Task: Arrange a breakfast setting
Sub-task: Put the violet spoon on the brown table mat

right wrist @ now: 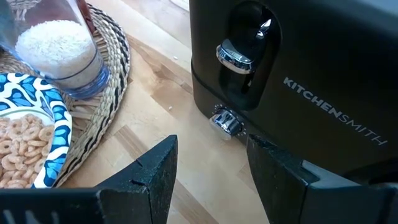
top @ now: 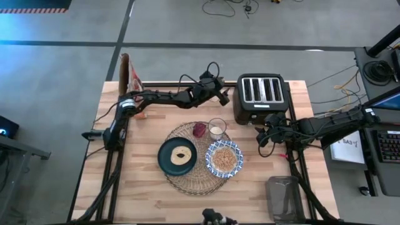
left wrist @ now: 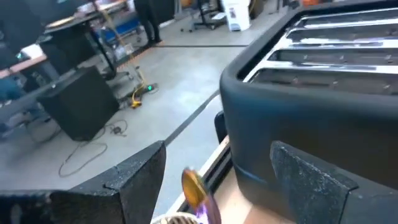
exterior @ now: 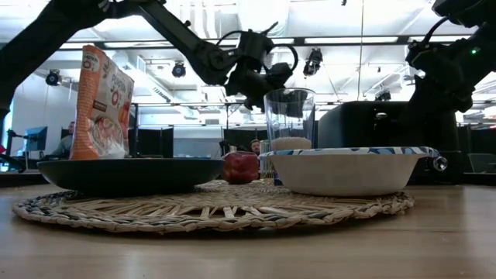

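Observation:
The round woven placemat (top: 199, 181) lies at mid table. On it rest a dark teal plate (top: 164, 160) bearing a pale round piece of food, a blue-and-white bowl (top: 224, 158) of cereal, a clear glass (top: 217, 129) with white filling and a red apple (top: 199, 129). My left gripper (top: 225, 96) hovers open above the table beside the black toaster's left end (left wrist: 292, 118), touching nothing. My right gripper (right wrist: 211, 180) stands open in front of the toaster's lever side (right wrist: 233, 59), clear of it. A small blurred shiny thing (left wrist: 198, 190) shows between the left fingers; what it is cannot be told.
The black four-slot toaster (top: 261, 97) stands at the far right of the table. A cereal bag (top: 130, 74) stands upright at the far left corner. A clear container (top: 284, 197) sits at the near right. Bare wood lies left of the placemat and along the near edge.

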Available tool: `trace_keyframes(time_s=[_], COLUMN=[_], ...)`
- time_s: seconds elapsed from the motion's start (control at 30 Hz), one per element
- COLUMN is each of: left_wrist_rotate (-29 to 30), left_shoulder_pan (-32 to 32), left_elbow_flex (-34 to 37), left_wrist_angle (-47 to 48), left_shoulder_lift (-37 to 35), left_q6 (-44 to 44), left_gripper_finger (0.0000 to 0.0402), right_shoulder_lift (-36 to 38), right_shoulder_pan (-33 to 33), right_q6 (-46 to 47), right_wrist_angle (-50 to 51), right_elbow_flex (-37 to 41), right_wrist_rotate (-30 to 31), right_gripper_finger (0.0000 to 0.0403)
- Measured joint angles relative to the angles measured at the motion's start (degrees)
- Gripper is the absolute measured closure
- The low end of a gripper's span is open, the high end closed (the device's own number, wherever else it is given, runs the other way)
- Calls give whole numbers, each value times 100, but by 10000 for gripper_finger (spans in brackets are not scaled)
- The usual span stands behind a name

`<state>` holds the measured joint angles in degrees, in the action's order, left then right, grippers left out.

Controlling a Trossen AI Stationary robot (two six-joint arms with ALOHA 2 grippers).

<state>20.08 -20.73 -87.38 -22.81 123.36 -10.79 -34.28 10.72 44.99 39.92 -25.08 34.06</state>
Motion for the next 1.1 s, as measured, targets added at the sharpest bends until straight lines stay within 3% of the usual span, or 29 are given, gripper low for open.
trace_keyframes(time_s=[0.2,0.4,0.8,1.1], left_wrist_rotate=[37,36,-9,-343], left_shoulder_pan=[-85,-193,-251,-254], left_elbow_flex=[46,42,43,42], left_wrist_angle=[31,40,54,78], left_shoulder_lift=[10,7,7,7], left_q6=[84,97,132,130], left_gripper_finger=[131,163,260,380], right_shoulder_lift=[0,0,0,0], right_shoulder_pan=[0,0,2,1], right_q6=[0,0,0,0], right_wrist_angle=[2,1,2,0], right_elbow_flex=[0,0,0,0], right_wrist_rotate=[0,0,0,1], right_gripper_finger=[220,220,220,220])
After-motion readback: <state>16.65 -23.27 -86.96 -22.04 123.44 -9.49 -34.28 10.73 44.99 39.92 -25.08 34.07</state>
